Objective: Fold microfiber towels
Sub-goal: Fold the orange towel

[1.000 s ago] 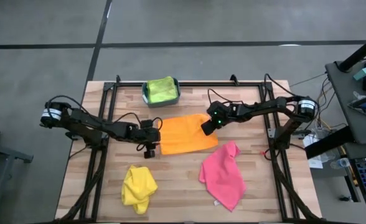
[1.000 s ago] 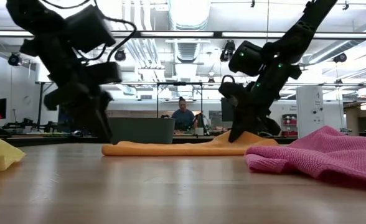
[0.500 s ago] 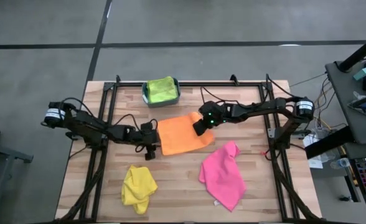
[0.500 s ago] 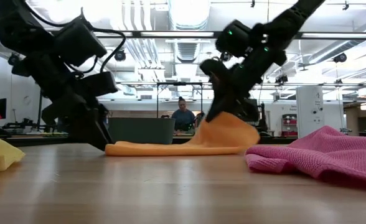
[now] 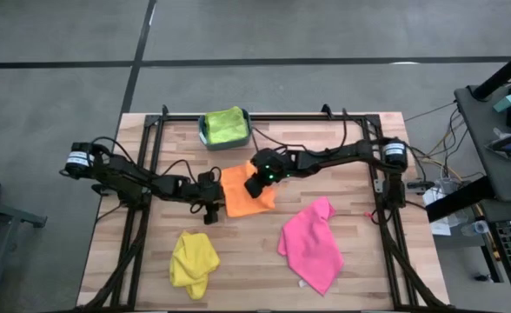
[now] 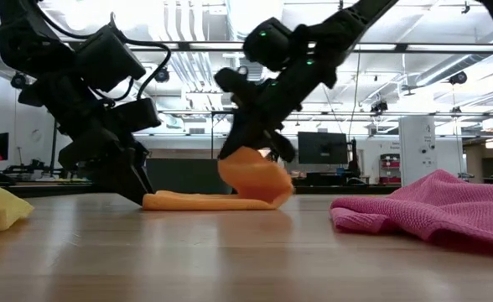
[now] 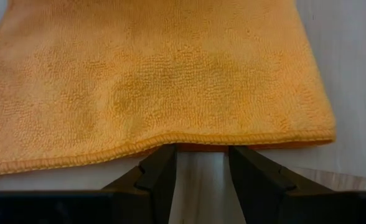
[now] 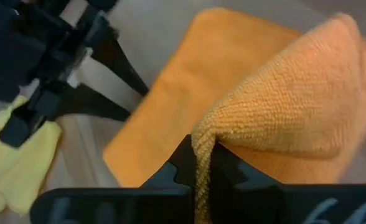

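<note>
Right pincer (image 5: 254,188): clamped tight on a raised edge of the orange towel (image 5: 241,196), centre of the high view, carrying it over the flat half toward the left of the frame.
Left pincer (image 5: 210,196): fingers part-spread at the towel's left hem, tips just beside it; no grip visible.
Risks: the pinched edge is narrow, so the fold may slip out or land skewed; the carried edge may overshoot onto the left pincer, which stands just beside the hem.
Room: bare tabletop (image 5: 264,252) lower centre. Pink towel (image 5: 312,243) lies near at lower right, yellow towel (image 5: 193,261) at lower left, apart. Teal bin (image 5: 203,135) with a lime green towel (image 5: 225,124) sits near at upper centre.
</note>
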`<move>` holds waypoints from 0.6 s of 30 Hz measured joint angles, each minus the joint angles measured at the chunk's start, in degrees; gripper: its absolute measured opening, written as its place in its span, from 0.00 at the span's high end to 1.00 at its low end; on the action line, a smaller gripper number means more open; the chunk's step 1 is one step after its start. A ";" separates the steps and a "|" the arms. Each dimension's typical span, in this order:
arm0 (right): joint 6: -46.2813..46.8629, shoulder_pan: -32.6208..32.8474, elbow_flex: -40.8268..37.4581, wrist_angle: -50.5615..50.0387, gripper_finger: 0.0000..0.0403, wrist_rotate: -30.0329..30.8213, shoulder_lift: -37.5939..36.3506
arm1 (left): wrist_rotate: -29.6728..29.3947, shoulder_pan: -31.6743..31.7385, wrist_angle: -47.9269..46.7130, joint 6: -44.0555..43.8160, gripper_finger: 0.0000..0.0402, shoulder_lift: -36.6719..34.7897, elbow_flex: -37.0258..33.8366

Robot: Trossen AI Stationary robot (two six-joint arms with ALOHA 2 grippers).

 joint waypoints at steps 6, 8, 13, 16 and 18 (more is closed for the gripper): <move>-0.43 -0.02 4.84 -0.08 0.98 0.15 4.38 | 0.01 -0.04 0.04 0.00 0.67 0.03 0.00; -0.64 -0.02 6.25 0.05 0.98 0.15 5.73 | 0.02 -0.04 0.04 0.00 0.67 0.03 0.00; -1.10 0.00 9.14 -0.09 0.98 0.12 9.06 | 0.04 -0.04 0.08 0.01 0.67 0.03 0.00; -1.77 0.02 9.96 -0.22 0.97 0.08 9.84 | 0.04 -0.04 0.11 0.02 0.67 0.03 -0.02; -2.66 0.11 10.04 0.21 0.96 0.20 9.82 | 0.04 -0.04 0.13 0.02 0.67 0.03 -0.02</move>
